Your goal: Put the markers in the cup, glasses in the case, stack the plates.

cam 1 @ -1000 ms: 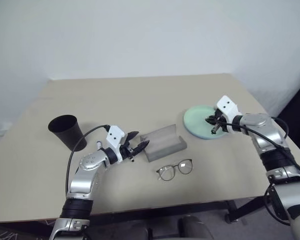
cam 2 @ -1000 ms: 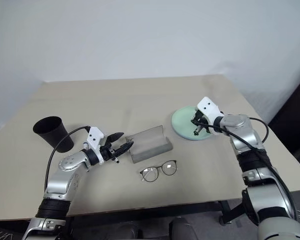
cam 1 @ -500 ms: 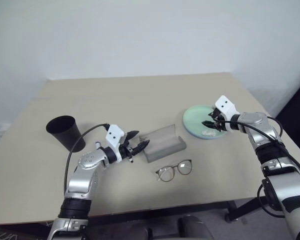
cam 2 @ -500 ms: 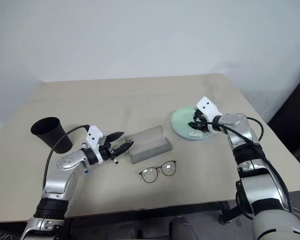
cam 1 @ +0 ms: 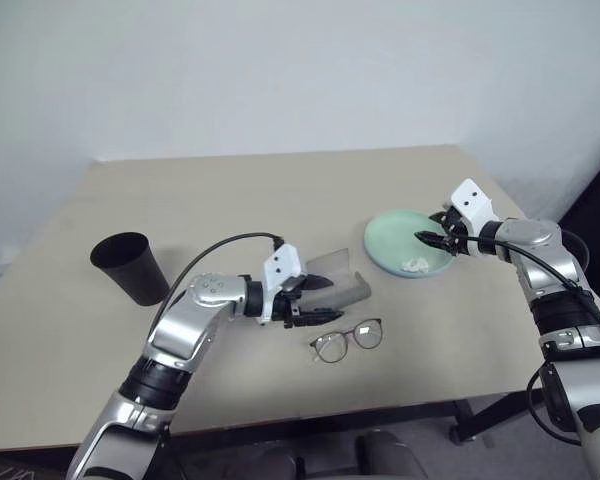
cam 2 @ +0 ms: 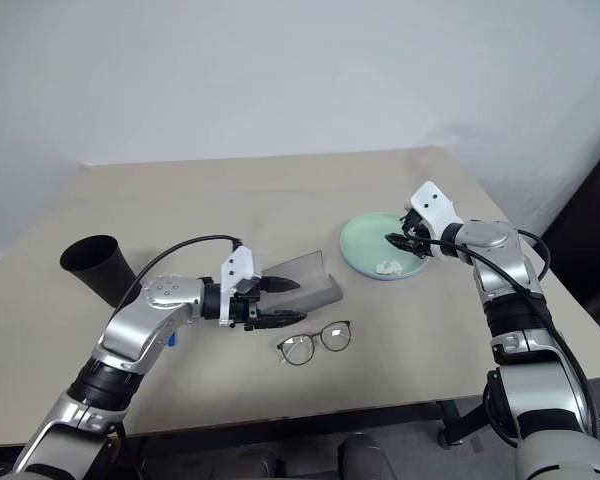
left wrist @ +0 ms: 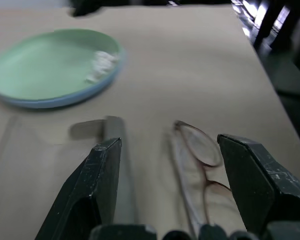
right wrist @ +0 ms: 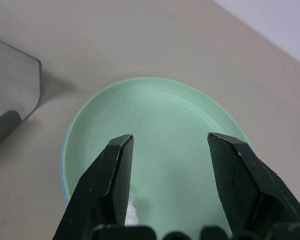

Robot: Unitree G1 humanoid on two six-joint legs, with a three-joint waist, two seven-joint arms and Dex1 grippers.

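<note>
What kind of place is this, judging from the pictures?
Probably a plain test room or lab, not a home: a bare beige table set against an empty white wall, with only a few practice items on it, such as a black cup, glasses and a green plate.

No legible text, labels, brand marks, numbers or signs in any view. Checked the glasses (cam 1: 347, 339), the case (cam 1: 332, 285), the cup (cam 1: 130, 266), the mint green plate (cam 1: 405, 243) and the surface (cam 1: 230, 200): all unmarked as far as can be read. The small white bit on the plate is too small to resolve.
</note>
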